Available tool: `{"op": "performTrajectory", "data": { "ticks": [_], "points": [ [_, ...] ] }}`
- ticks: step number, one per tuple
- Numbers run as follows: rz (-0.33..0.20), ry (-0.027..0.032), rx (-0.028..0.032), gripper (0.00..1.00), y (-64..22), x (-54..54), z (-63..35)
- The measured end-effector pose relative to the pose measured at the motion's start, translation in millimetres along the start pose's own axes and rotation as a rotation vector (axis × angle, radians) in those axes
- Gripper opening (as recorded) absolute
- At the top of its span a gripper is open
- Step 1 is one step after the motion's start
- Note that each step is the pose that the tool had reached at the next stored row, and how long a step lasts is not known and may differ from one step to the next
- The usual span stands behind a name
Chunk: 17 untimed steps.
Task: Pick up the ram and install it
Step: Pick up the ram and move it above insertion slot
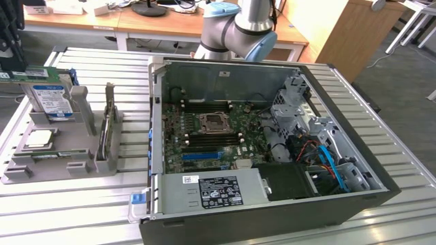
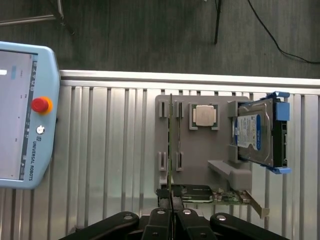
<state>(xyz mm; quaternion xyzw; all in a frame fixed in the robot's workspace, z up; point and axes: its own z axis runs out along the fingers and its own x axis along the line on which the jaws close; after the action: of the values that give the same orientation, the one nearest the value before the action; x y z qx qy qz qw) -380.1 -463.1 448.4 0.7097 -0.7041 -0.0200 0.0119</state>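
The ram (image 1: 107, 122) is held in the pincer above a grey holder (image 1: 80, 102) on the slatted counter (image 1: 81, 204), at the exterior view's left of the open case (image 1: 272, 219). A hard drive (image 1: 51, 99) and a CPU (image 1: 39, 138) share the same holder. In the wrist view the pincer (image 2: 170, 217) has its fingers closed on the ram's thin top edge. The arm (image 1: 238, 25) rises behind the case. A teach pendant (image 2: 25, 115) lies off to one side.
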Motion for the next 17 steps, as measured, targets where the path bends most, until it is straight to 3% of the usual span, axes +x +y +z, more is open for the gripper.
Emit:
{"op": "performTrajectory", "data": {
  "ticks": [17],
  "points": [
    [0.000,-0.0001,-0.0058,0.12,-13.6,0.1,-1.2]
  ]
}}
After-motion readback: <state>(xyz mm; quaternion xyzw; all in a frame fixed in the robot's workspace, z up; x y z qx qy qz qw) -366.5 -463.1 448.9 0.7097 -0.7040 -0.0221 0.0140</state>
